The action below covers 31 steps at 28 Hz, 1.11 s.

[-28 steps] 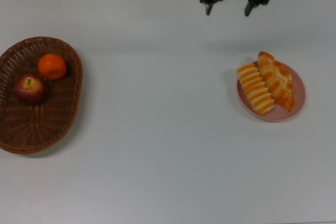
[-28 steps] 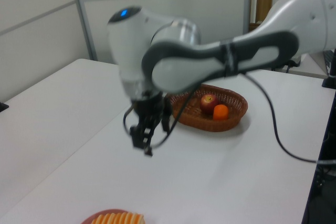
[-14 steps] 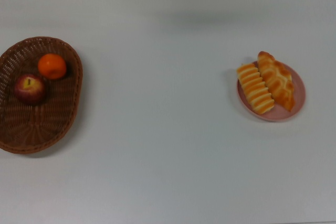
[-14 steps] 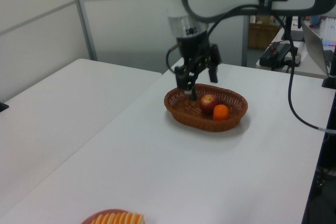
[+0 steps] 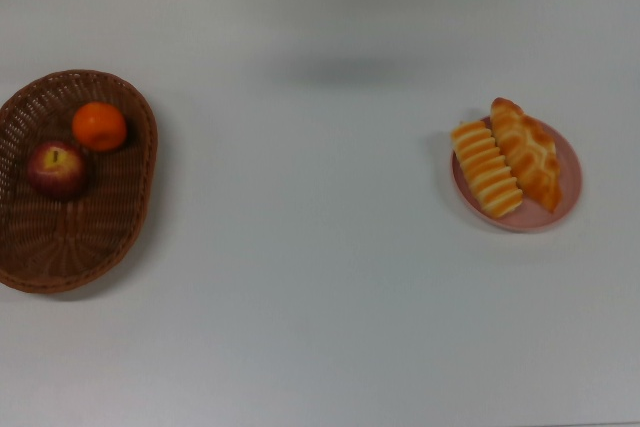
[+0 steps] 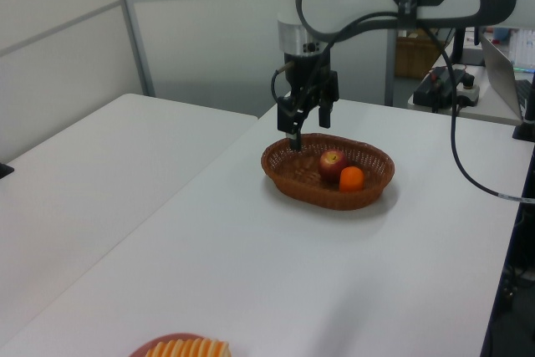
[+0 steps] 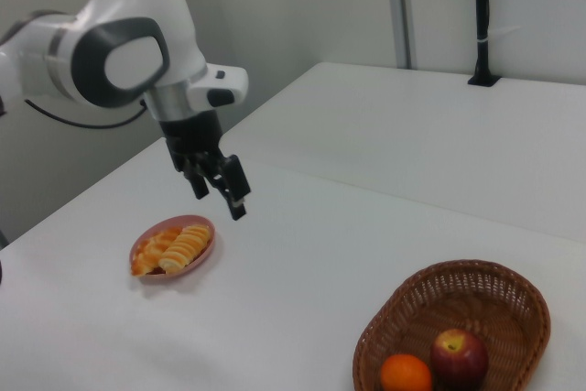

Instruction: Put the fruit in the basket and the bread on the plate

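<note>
Gripper (image 7: 220, 191) open, raised; basket (image 7: 513, 295), plate (image 7: 146, 267) well apart.

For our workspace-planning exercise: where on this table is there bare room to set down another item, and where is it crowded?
The widest bare patch is the table between the basket and the plate. The plate is crowded, filled by the striped roll and braided loaf. The basket holds the apple and mandarin at one end, leaving its other end bare.

We see a glossy white arm (image 7: 110, 52) with dark grey joint panels, a black cable (image 6: 468, 156), and a black two-finger gripper (image 7: 218, 191).
</note>
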Each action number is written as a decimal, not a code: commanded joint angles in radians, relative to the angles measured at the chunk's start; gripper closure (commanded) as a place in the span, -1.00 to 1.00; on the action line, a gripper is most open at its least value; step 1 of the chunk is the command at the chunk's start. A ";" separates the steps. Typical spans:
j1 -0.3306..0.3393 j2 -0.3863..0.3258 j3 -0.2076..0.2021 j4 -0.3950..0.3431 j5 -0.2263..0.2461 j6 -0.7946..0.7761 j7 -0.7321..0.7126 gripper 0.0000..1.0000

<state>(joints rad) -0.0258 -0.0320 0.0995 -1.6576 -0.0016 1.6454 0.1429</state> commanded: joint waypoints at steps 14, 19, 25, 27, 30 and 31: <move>-0.042 0.057 -0.004 0.030 0.020 0.111 -0.069 -1.00; -0.043 0.055 -0.004 0.030 0.020 0.111 -0.066 -1.00; -0.043 0.046 -0.007 0.030 0.022 0.088 -0.063 -1.00; -0.045 0.041 -0.009 0.032 0.022 0.076 -0.062 -1.00; -0.045 0.032 -0.017 0.030 0.022 0.071 -0.055 -1.00; -0.045 0.030 -0.021 0.032 0.022 0.070 -0.055 -1.00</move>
<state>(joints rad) -0.0710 0.0229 0.0968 -1.6268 0.0041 1.7465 0.0872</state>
